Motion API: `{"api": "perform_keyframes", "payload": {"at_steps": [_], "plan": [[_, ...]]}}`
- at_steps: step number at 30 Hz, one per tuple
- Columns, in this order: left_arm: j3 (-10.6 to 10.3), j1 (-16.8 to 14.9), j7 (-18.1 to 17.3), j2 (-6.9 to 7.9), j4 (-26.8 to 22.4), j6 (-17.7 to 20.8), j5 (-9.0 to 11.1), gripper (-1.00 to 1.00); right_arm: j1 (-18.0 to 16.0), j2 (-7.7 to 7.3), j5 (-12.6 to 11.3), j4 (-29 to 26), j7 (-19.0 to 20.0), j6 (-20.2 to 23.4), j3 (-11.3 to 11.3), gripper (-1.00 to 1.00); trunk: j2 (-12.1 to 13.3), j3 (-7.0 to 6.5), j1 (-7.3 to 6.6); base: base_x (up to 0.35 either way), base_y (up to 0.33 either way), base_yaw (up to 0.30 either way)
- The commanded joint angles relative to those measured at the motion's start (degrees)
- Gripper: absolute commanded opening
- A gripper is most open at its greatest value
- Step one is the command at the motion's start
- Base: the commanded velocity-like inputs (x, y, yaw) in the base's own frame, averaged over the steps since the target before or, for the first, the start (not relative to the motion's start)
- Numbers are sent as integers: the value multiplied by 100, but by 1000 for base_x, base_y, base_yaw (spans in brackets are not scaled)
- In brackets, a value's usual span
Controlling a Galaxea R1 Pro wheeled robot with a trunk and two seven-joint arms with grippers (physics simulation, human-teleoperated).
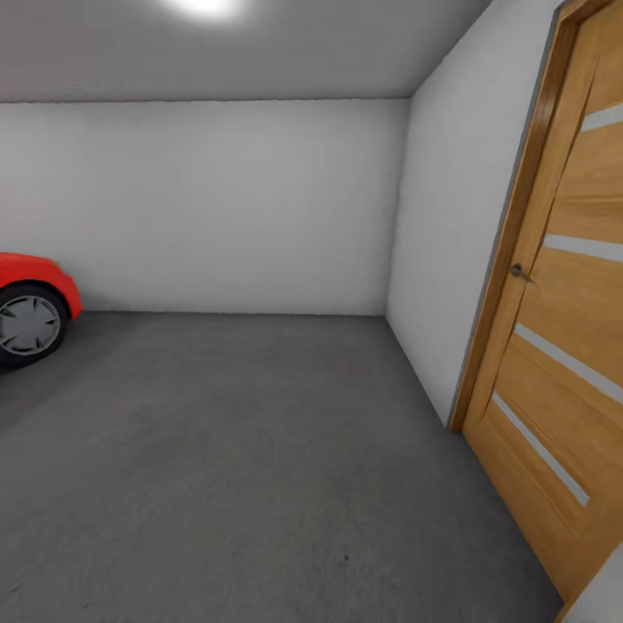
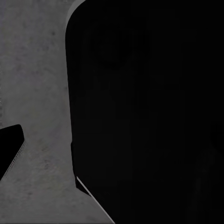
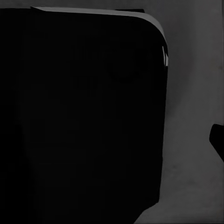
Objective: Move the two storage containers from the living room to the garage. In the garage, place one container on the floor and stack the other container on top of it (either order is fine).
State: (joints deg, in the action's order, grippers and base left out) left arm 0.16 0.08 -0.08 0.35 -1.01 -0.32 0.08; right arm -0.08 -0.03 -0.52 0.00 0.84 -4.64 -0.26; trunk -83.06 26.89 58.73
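the robot stands in the garage beside the wooden door [image 1: 562, 285], red car [image 1: 30, 298] across the concrete floor [image 1: 260, 450]; next it must fetch containers; jaws' state i cannot tell.

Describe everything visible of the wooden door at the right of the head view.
The wooden door looks like warm honey-coloured wood with a visible grain, set in a darker brown frame against the pale grey wall. Several narrow, pale, frosted-looking strips cross its face at a slant in the picture. A small dark metal handle sits near the frame edge at about mid-height. The door stands upright, its foot meeting the dark grey concrete floor. Its right part runs out of the picture, so its full width cannot be seen.
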Motion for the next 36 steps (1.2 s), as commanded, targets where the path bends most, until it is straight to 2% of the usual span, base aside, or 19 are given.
{"api": "perform_keyframes", "payload": {"at_steps": [1, 31, 36], "plan": [[1, 1, -1, 1, -5, -3, 1, 100, -1, 4, -5, 0, 4, -18, -5, 100, -2, 4, 0, 0, 0, -300], [3, 1, -1, -10, -12, -3, -7, 100, -1, -1, 5, 0, -78, -19, -9, 100, -2, 4, 0, 0, 0, -300], [13, 1, -1, -26, -13, -9, -24, 100, -1, -4, 8, 0, -85, -15, -9, 100, -2, 4, 0, 0, 0, -181]]}}
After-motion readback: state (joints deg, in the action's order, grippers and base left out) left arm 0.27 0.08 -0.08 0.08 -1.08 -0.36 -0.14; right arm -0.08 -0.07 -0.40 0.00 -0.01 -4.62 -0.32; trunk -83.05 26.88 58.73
